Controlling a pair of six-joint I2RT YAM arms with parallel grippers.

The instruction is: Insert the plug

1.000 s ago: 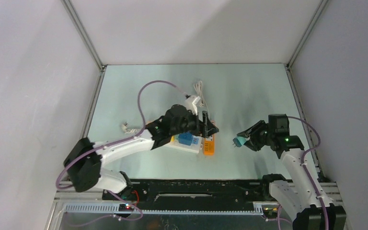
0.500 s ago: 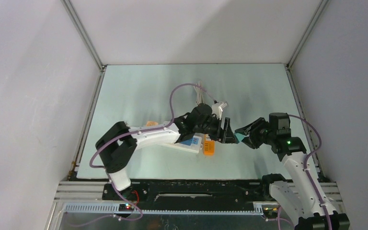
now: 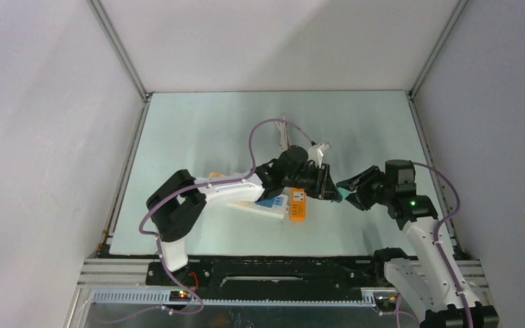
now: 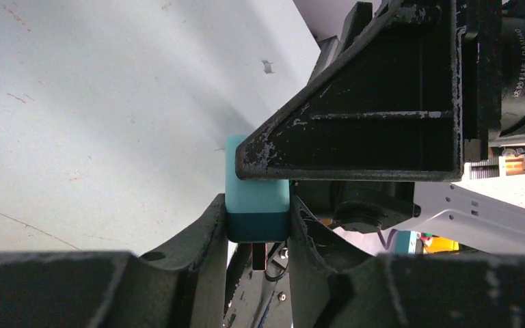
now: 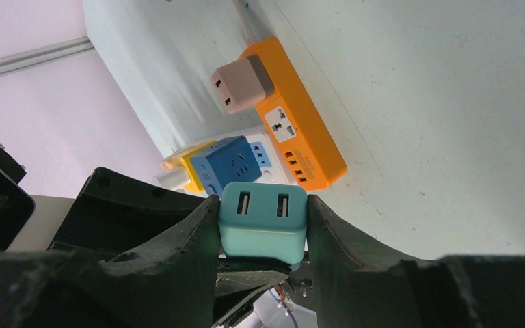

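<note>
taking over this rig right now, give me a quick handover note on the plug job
Right hand: shut on the teal plug, held in the air.
Left hand: fingers closed on the same plug from the other side, so both hands grip it.
Orange power strip: lying on the table just left of the hands, a beige adapter at one end and the socket beside it free.
Done: plug lifted; this looks like a hand-over.
Left: one hand releases, then carry the plug to a socket and push it in.

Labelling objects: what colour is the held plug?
The plug is teal; right wrist view shows it best.
</note>
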